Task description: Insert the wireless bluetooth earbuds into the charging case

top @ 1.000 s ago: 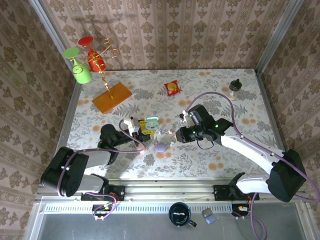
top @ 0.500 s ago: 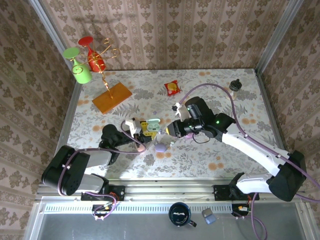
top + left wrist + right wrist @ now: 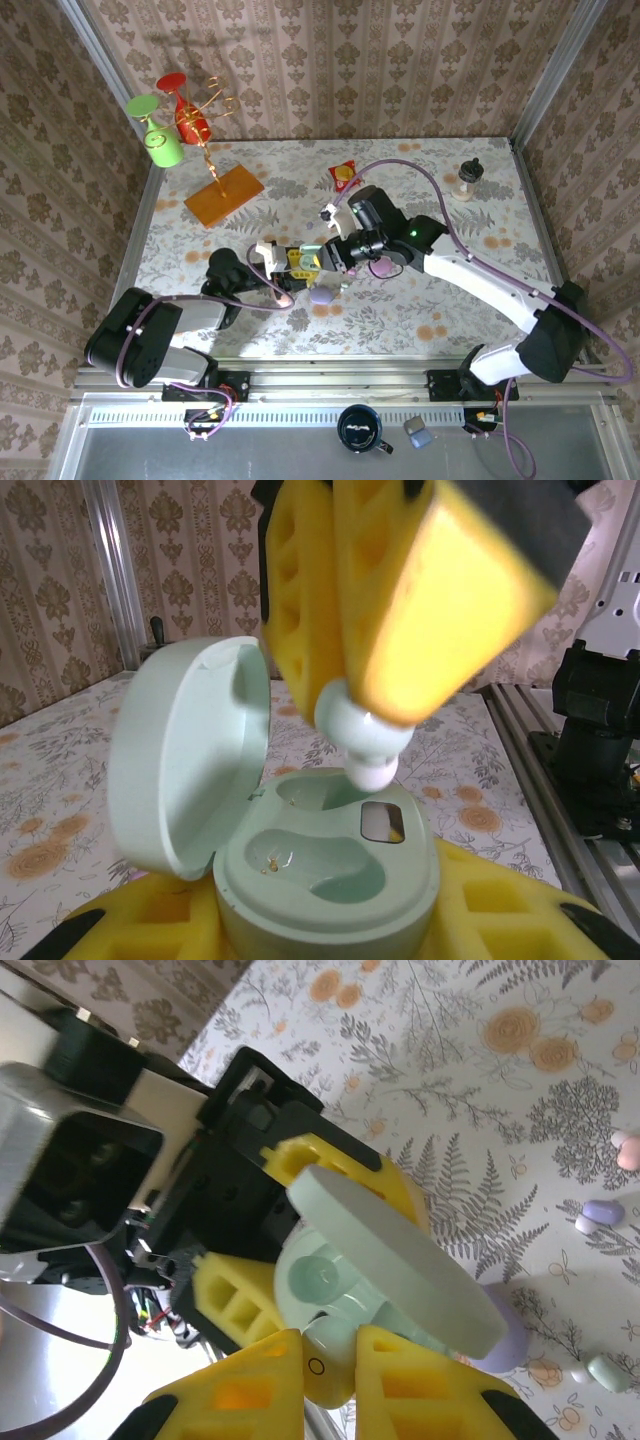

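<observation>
Both grippers close together near middle of table [image 3: 450,290]. Left gripper [image 3: 297,262] clamped on mint charging case [image 3: 330,870], lid tilted open, two sockets showing. Right gripper [image 3: 330,1375] pinches pale mint earbud [image 3: 362,742], rounded tip at rear socket; contact not clear. Purple earbud [image 3: 603,1212], pink earbud [image 3: 628,1150] and green earbud [image 3: 608,1372] lie loose near purple case [image 3: 321,295].

Blurred and cropped at top, the right end effector [image 3: 358,705] covers part of the earbud [image 3: 368,748].
</observation>
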Robot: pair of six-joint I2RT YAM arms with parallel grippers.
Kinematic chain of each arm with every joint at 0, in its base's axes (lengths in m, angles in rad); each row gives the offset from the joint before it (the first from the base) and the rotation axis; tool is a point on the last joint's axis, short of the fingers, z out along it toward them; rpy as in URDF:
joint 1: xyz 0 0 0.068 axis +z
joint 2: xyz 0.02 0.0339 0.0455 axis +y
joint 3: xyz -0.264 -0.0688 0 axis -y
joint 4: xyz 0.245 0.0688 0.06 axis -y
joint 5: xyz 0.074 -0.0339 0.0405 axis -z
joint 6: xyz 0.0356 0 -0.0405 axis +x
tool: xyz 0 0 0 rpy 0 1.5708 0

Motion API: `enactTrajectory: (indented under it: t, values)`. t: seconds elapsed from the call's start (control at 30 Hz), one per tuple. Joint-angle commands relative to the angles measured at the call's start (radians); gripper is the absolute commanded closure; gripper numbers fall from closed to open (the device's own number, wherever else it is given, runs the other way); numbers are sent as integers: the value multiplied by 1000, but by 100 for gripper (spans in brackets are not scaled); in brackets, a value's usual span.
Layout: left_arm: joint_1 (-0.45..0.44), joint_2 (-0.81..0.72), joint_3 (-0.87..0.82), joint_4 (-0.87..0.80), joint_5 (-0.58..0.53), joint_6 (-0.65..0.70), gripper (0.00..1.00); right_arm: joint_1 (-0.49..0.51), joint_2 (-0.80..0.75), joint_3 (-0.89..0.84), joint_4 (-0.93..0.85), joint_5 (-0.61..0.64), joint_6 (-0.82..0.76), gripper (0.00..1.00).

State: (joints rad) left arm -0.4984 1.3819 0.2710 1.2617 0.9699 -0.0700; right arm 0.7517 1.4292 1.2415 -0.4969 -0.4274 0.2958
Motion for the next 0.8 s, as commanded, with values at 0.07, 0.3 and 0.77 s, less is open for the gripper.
enactTrajectory:
  t: [0.07,0.3,0.77]
  values:
    - [-6,-13,27,22,26,13,66,5,14,33,-67,3,-40,84]
    - [-5,-15,25,21,25,15,66,6,18,30,-81,43,-45,84]
    - [-5,-18,25,22,33,12,66,3,11,36,-77,82,-38,68]
